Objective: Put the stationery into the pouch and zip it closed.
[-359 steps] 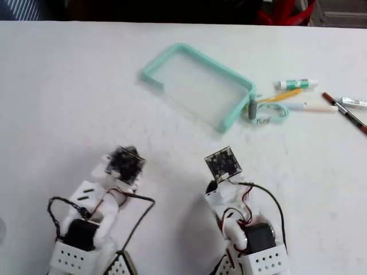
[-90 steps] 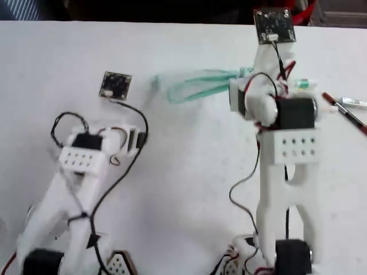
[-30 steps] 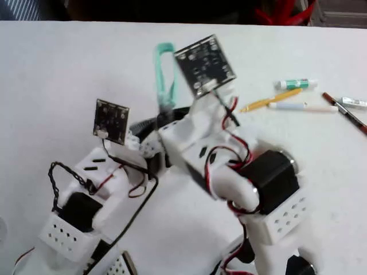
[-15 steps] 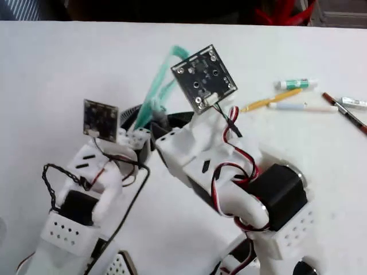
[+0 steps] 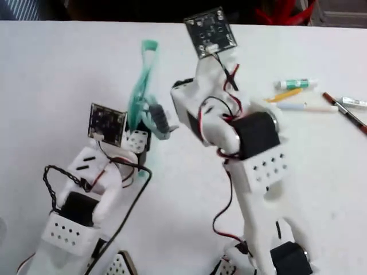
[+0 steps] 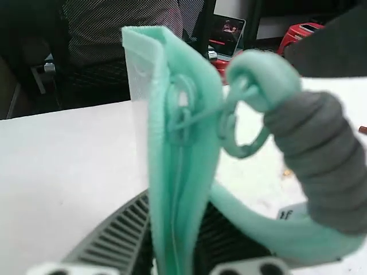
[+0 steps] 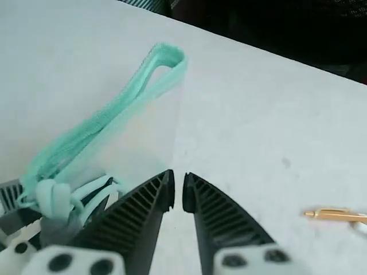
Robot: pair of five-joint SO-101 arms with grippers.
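The mint-edged clear pouch (image 5: 142, 86) stands on edge above the table, pinched at its zipper end by my left gripper (image 5: 141, 136), which is shut on it. In the left wrist view the pouch (image 6: 172, 160) rises from between the grey ribbed jaws of the left gripper (image 6: 178, 255), and the grey-wrapped zipper pull (image 6: 321, 154) hangs beside it. My right gripper (image 7: 178, 186) sits just beside the pouch (image 7: 137, 120) with its fingers nearly touching and nothing between them. The stationery lies at the table's far right: glue stick (image 5: 296, 84), yellow pen (image 5: 278, 96), white pen (image 5: 304, 106), red pencil (image 5: 344, 113).
The right arm (image 5: 252, 143) stretches up the middle of the white table (image 5: 57, 74), between the pouch and the stationery. A small white tube (image 5: 353, 102) lies by the red pencil. The yellow pen (image 7: 335, 215) is off to one side of the right gripper.
The right arm has moved up the middle of the table, still close beside the pouch. The left gripper now holds the pouch by itself, and the pouch has tipped more upright.
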